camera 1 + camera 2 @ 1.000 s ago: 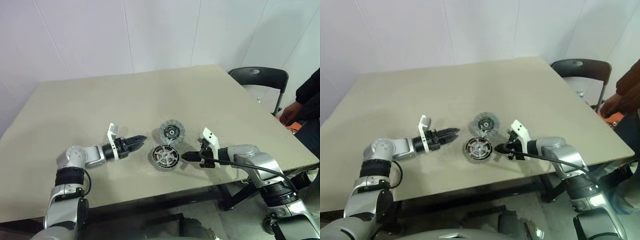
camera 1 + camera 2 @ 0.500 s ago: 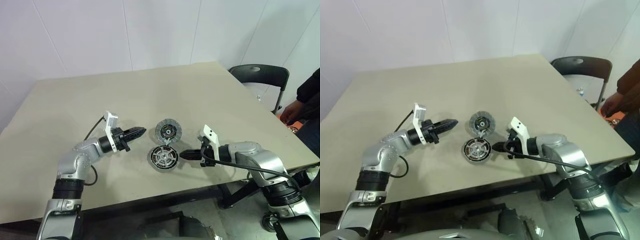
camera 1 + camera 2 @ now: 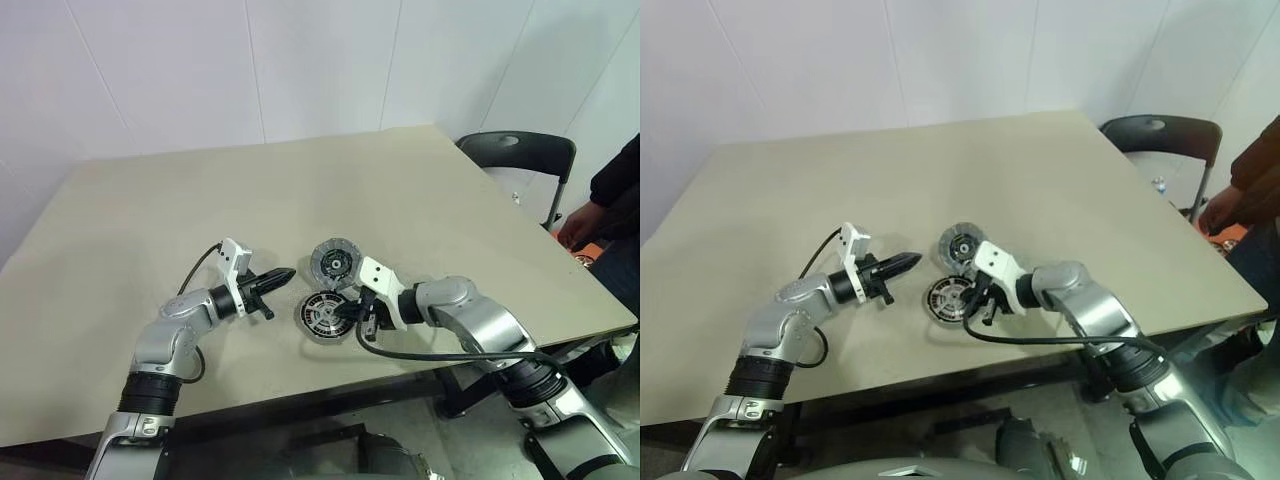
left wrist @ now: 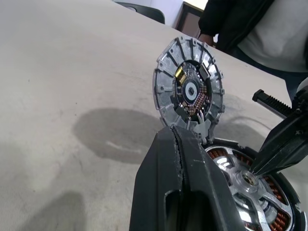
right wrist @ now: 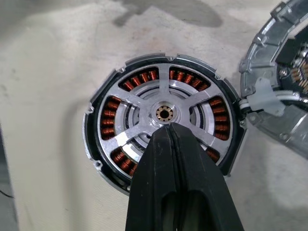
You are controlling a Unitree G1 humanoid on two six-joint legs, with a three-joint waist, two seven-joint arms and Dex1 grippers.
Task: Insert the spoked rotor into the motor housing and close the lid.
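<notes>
Here beige table point(image 3: 150, 220), white wall point(image 3: 200, 70), black chair point(image 3: 520, 150); left gripper point(image 3: 287, 273), right gripper point(image 3: 350, 312) both closed, empty.

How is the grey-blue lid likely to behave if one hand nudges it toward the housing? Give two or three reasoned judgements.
The lid stands tilted up on edge beside the motor housing, so it would probably tip over. It looks like stiff metal, unlikely to flex. A small tab seems to link it to the housing, so it may pivot, not slide.
</notes>
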